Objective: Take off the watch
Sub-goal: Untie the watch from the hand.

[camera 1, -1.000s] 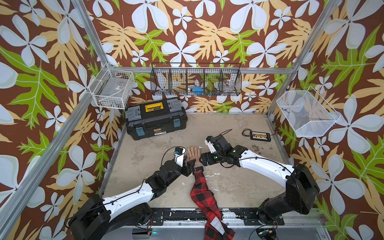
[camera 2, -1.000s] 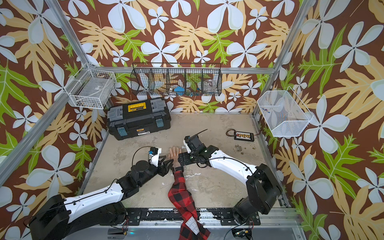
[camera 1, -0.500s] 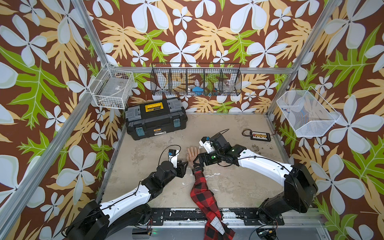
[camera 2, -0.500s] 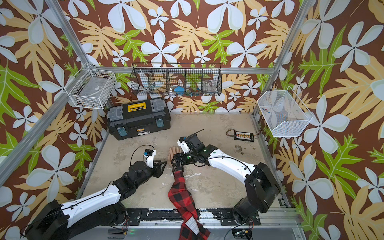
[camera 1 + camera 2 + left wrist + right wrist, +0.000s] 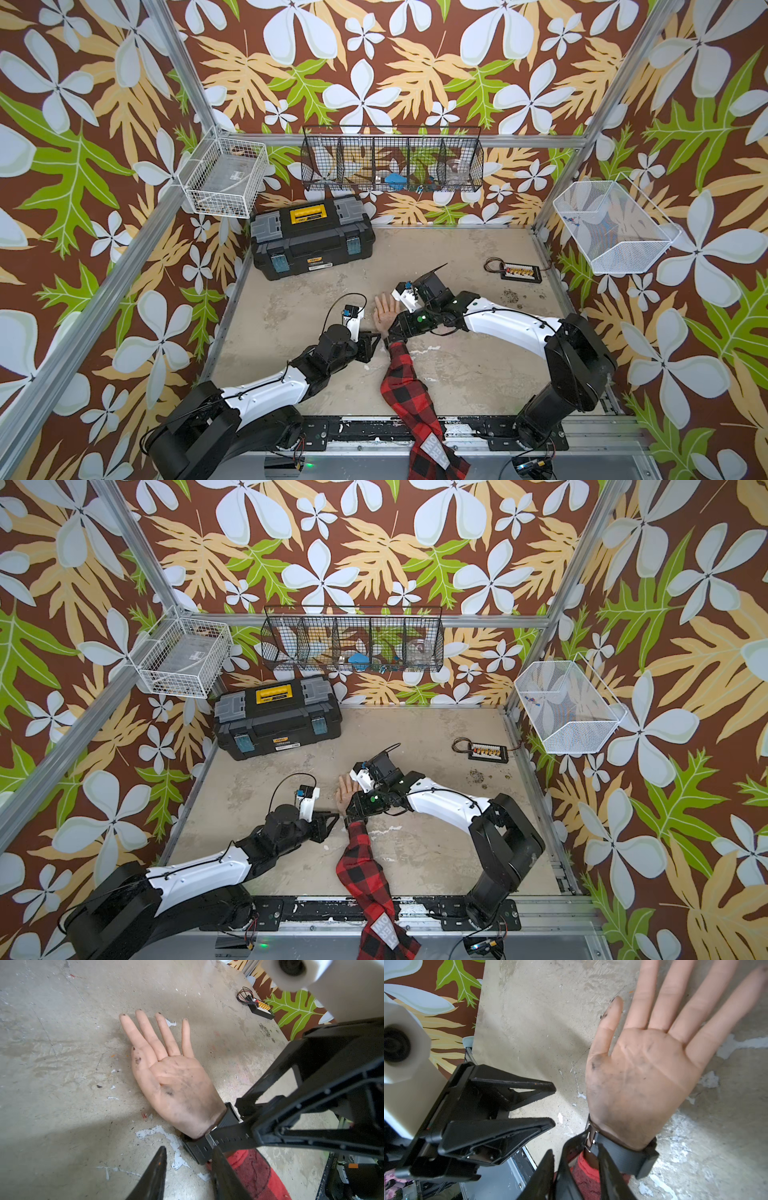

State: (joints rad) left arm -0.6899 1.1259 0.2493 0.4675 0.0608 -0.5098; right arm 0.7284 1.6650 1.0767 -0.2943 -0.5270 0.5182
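The right gripper (image 5: 574, 1153) has its two fingers close together, one on each side of the loose strap end (image 5: 232, 1136). I cannot tell if they squeeze it yet. The strap end sticks out from the metal buckle (image 5: 209, 1138), lifted off the wrist. The watch (image 5: 623, 1157) is wrapped around the wrist of the fake hand (image 5: 176, 1088), which lies palm up on the grey table (image 5: 291, 299). The buckle is on top; the round face is hidden. A red checked sleeve (image 5: 405, 374) starts right behind the watch. The left gripper (image 5: 554, 1105) is just beside the wrist, on the thumb side, partly open and holding nothing.

I think the step now is to open the buckle. To do it well, the right gripper should pinch the strap end firmly, then pull it back over the buckle so the little pin comes out of its hole. A slow pull is best, or the whole arm may slide. The left gripper could press the wrist down to keep it in place.
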